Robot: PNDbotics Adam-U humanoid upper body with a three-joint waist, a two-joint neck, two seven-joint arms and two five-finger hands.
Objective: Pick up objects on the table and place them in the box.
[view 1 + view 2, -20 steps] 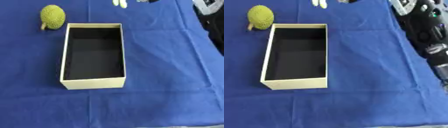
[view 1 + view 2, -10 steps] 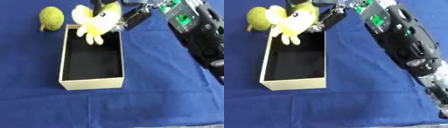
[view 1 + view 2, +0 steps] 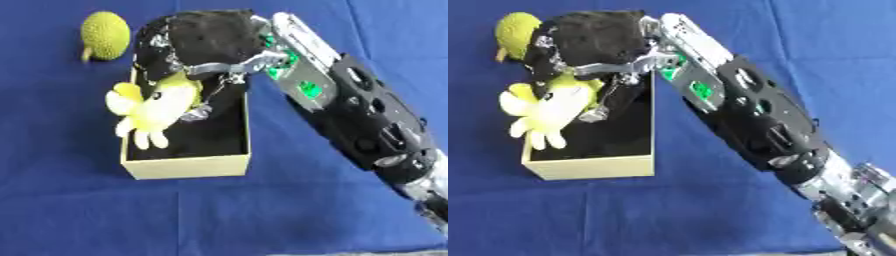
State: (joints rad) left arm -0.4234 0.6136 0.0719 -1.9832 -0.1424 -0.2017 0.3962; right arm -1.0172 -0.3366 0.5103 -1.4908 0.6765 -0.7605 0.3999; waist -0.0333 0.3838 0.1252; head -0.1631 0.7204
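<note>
In the left eye view, the right hand (image 3: 197,47) reaches over the far end of the box (image 3: 185,166), its fingers curled around a yellow plush toy (image 3: 156,107) that hangs over the box's left wall. A green spiky ball (image 3: 106,36) lies on the blue tablecloth (image 3: 262,210) just beyond the box's far left corner. In the right eye view, the toy's pale legs dangle across the box's left rim, and the ball shows partly behind the hand.

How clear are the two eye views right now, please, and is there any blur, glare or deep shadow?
Left eye view: soft throughout, the yellow plush toy slightly smeared, the box interior near black and featureless. Right eye view: similar softness; the right hand reads as a dark mass, with small bright glints on the arm's silver parts. No strong glare on the blue cloth.
</note>
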